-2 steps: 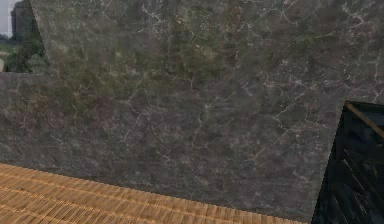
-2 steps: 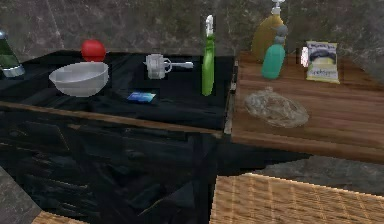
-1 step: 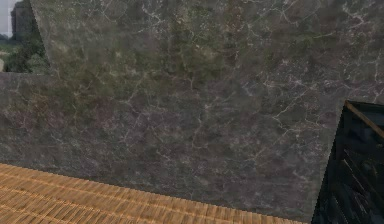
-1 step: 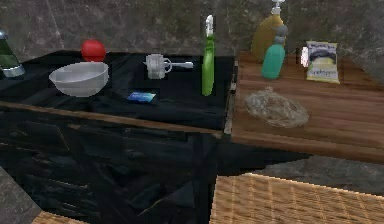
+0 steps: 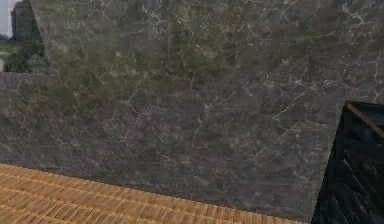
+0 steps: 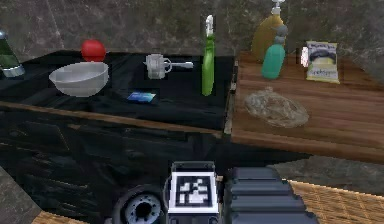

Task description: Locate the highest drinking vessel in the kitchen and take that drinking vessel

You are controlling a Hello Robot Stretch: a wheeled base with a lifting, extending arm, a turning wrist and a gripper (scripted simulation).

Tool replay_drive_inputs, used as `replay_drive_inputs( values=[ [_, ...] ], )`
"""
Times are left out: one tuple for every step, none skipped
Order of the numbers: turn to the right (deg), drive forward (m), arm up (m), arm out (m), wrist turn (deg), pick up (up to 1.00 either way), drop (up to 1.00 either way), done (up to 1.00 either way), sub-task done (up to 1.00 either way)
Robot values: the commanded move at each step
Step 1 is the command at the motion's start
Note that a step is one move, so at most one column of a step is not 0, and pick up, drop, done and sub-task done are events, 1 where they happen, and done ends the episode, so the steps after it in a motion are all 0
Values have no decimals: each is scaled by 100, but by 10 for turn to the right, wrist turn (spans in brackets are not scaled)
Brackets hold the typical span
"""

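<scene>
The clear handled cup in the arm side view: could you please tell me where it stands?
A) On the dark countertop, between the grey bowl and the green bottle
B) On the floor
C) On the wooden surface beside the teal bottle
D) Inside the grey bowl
A: the clear cup stands upright on the dark countertop, with the grey bowl on its left in the picture and the green bottle on its right.

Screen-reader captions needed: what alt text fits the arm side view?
A clear mug stands on a dark counter between a grey bowl and a green bottle; a wooden table with bottles stands at right.
</scene>
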Motion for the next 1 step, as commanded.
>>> replay_drive_inputs(
  values=[
    [0, 0, 0, 50, 0, 0, 0, 0, 0]
  ],
)
